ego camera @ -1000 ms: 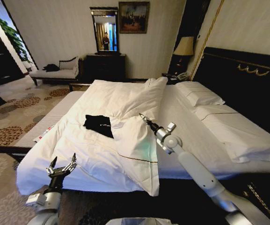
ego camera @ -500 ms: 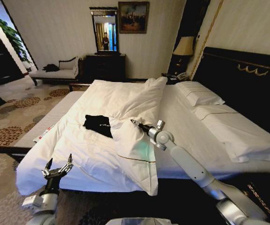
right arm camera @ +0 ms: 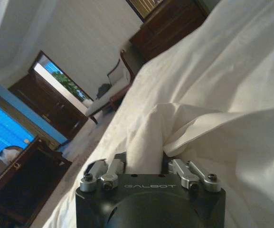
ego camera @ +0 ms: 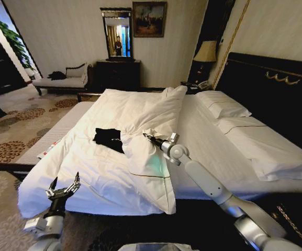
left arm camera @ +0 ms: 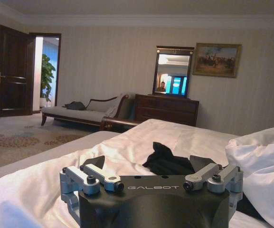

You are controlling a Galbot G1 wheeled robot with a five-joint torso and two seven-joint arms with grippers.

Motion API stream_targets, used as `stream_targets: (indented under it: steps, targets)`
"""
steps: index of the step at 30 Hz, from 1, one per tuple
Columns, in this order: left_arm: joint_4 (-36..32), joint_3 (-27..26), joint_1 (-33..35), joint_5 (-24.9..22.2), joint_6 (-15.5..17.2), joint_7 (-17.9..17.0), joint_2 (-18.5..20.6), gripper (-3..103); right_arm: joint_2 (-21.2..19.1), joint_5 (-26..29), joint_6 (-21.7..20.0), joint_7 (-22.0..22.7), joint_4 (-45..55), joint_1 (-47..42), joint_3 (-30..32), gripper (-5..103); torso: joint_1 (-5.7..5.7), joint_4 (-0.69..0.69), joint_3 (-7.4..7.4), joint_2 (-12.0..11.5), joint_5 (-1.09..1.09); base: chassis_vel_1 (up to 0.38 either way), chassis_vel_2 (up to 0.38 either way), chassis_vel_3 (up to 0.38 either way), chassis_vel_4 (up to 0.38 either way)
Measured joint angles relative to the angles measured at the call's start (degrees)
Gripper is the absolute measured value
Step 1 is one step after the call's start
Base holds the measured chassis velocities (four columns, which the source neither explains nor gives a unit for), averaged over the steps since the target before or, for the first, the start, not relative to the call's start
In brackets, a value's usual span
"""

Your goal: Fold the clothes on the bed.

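Black T-shirt [ego camera: 108, 138] sits bunched on the white duvet [ego camera: 109, 172], on the side of the bed [ego camera: 276, 151] away from the headboard [ego camera: 276, 83], just beside a raised fold of duvet that partly covers its headboard-side edge. In the left wrist view the shirt [left arm camera: 167, 161] shows as a crumpled dark heap beyond the end effector's fingers, not flat.

Right end effector [ego camera: 146, 137] is stretched out over the bed, tip at that raised duvet fold, right next to the shirt. In the right wrist view the right end effector [right arm camera: 146, 164] has white duvet fabric bunched up between its fingers [right arm camera: 109, 172]. Jaws look narrowed around the fabric, but whether they actually clamp it I cannot tell. No black cloth visible in its grip.

Left end effector [ego camera: 63, 187] hangs at the near edge of the bed, far from the headboard and well apart from the shirt, over the duvet's drooping edge. Fingers spread wide, nothing held. Left wrist view confirms it: left end effector [left arm camera: 151, 178] open, aimed across the duvet at the shirt.

Pillows [ego camera: 221, 107] lie against the headboard, well apart from the shirt. Chaise longue [ego camera: 64, 78] and dark dresser [ego camera: 118, 73] with mirror [ego camera: 117, 34] stand by the far wall, across the room from the headboard side.
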Motion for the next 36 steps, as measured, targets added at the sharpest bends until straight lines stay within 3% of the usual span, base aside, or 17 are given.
stream_targets:
  steps: [3,5,8,10,15,24,25,30,36]
  targets:
    - [0.2,0.14,-0.24,0.01,-0.01,0.0,0.01,100,-0.69,-0.07,1.08,-0.57,1.66,-0.72,0.78,20,0.0,0.0,0.0,0.0,0.0,0.0,0.0,0.0,0.0]
    - [0.21,0.26,-0.3,0.03,-0.02,-0.01,0.01,100,-0.83,-0.09,1.38,-0.68,2.18,-1.06,1.12,20,0.0,0.0,0.0,0.0,0.0,0.0,0.0,0.0,0.0]
    - [0.2,0.67,-0.4,0.17,-0.02,-0.01,-0.05,100,-1.34,-0.09,2.71,-0.85,5.36,-3.36,3.55,4,0.0,0.0,0.0,0.0,0.01,0.0,0.0,0.0,0.0]
    - [0.09,0.83,-0.42,0.18,-0.02,-0.01,-0.04,100,-1.79,-0.1,3.79,-0.85,8.13,-5.89,6.3,1,0.0,0.01,0.0,0.0,0.01,0.0,0.0,0.0,0.0]
    - [-0.07,0.98,-0.52,0.13,-0.01,-0.04,0.04,100,-2.79,-0.71,5.44,-0.86,12.76,-11.35,12.56,1,0.0,0.01,0.0,0.0,0.01,0.0,0.0,0.0,0.0]
    - [-0.82,2.47,-1.26,-0.23,-0.1,-0.12,-0.09,100,-5.55,-8.57,10.65,-2.46,22.95,-33.2,34.3,1,-0.02,-0.03,-0.01,0.01,0.01,0.0,0.0,0.0,0.0]
    - [-0.82,2.47,-1.26,-0.23,-0.1,-0.12,-0.09,100,-5.55,-8.57,10.65,-2.46,22.95,-33.2,34.3,1,-0.02,-0.03,-0.01,0.01,0.01,0.0,0.0,0.0,0.0]
    - [-1.37,3.25,-1.77,-0.22,-0.12,-0.2,-0.26,100,-1.71,-12.76,12.62,-2.14,28.5,-45.07,45.95,1,-0.01,-0.01,-0.01,0.01,0.02,0.0,0.0,0.0,0.0]
    - [-1.99,2.95,-2.09,-1.17,-0.19,-0.23,0.19,100,2.45,-15.26,14.63,-1.3,32.79,-51.86,53.62,1,-0.02,-0.01,-0.01,0.01,0.0,0.0,0.0,0.0,0.0]
